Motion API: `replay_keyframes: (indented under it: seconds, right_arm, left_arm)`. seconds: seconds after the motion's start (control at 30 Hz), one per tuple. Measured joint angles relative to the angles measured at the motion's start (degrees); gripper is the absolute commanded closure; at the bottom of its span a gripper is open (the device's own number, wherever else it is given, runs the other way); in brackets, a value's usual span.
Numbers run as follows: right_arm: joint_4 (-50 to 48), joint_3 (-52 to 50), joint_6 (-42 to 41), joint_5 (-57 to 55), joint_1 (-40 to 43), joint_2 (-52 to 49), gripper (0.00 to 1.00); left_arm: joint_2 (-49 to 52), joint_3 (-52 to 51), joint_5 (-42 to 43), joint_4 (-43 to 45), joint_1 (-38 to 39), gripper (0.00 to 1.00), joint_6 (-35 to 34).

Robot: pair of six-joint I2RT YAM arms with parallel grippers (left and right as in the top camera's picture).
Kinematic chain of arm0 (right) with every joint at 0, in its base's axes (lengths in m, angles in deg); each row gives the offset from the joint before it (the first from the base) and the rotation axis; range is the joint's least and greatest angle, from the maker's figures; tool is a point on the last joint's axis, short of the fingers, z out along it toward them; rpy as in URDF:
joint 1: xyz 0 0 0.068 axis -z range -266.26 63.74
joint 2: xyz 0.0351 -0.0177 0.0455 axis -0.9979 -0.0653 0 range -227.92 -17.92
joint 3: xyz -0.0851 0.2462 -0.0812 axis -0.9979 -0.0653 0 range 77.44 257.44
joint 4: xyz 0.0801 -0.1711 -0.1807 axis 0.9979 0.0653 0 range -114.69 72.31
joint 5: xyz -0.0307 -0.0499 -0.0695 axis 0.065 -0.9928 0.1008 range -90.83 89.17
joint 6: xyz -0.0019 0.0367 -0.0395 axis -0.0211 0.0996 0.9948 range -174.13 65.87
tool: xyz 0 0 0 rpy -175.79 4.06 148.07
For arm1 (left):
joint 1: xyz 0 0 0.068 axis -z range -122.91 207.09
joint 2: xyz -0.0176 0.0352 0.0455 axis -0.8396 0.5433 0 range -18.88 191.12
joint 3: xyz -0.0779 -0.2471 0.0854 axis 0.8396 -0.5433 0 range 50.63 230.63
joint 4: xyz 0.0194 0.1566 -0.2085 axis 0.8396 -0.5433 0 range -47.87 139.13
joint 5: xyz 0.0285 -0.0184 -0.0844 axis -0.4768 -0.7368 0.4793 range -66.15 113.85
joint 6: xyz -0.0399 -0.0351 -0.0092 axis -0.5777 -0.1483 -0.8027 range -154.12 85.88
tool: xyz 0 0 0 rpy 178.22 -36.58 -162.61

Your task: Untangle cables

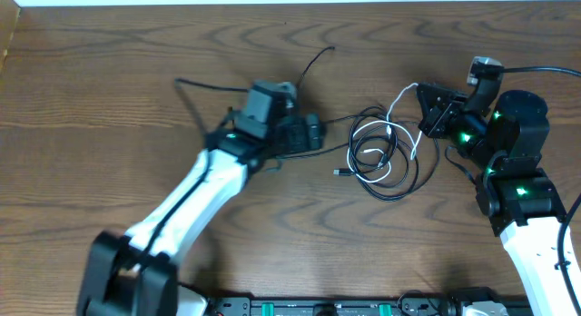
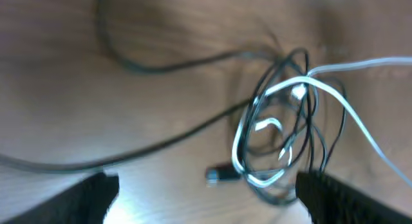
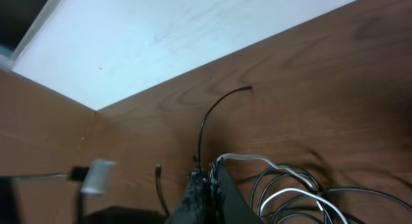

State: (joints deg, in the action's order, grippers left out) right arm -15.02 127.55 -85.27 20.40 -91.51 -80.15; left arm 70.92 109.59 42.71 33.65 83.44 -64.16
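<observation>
Overhead looks straight down; wrist views close, sharing cables (image 1: 382, 156).

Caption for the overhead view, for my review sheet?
Open left gripper faces the tangled black cable and white cable; right gripper shut on the white cable.

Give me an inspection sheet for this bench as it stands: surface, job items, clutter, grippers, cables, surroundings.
Surface: wooden table, brown grain, no damage visible.
Job's things: black cable and white cable looped together in one coil mid-table; small plug lies at the coil's edge.
Clutter: nothing seen.
Grippers: left gripper open, facing the coil, holding nothing; right gripper shut, apparently pinching a strand of the white cable.
Cables: thick arm wire runs off from the right arm, apart from the coil.
Surroundings: white wall beyond the table's far edge.
</observation>
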Motion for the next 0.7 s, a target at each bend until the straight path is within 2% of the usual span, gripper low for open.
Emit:
replay_keyframes:
  seconds: [0.3,0.53,0.57,0.63,0.7]
  right_arm:
    - [1.7,0.0,0.0,0.9,0.0,0.0,0.99]
    - [2.1,0.0,0.0,1.0,0.0,0.0,0.99]
    - [2.1,0.0,0.0,1.0,0.0,0.0,0.99]
    - [2.2,0.0,0.0,1.2,0.0,0.0,0.99]
    - [2.5,0.0,0.0,1.3,0.0,0.0,0.99]
  left_arm:
    - [12.3,0.0,-2.3,18.5,5.3,0.06,0.1]
    - [17.5,0.0,-2.8,28.0,9.2,0.08,1.4]
    - [18.3,0.0,-3.3,28.8,9.5,0.11,1.6]
    - [20.0,0.0,-4.7,29.8,9.8,0.25,1.6]
    - [21.8,0.0,-5.9,31.2,9.8,0.49,1.9]
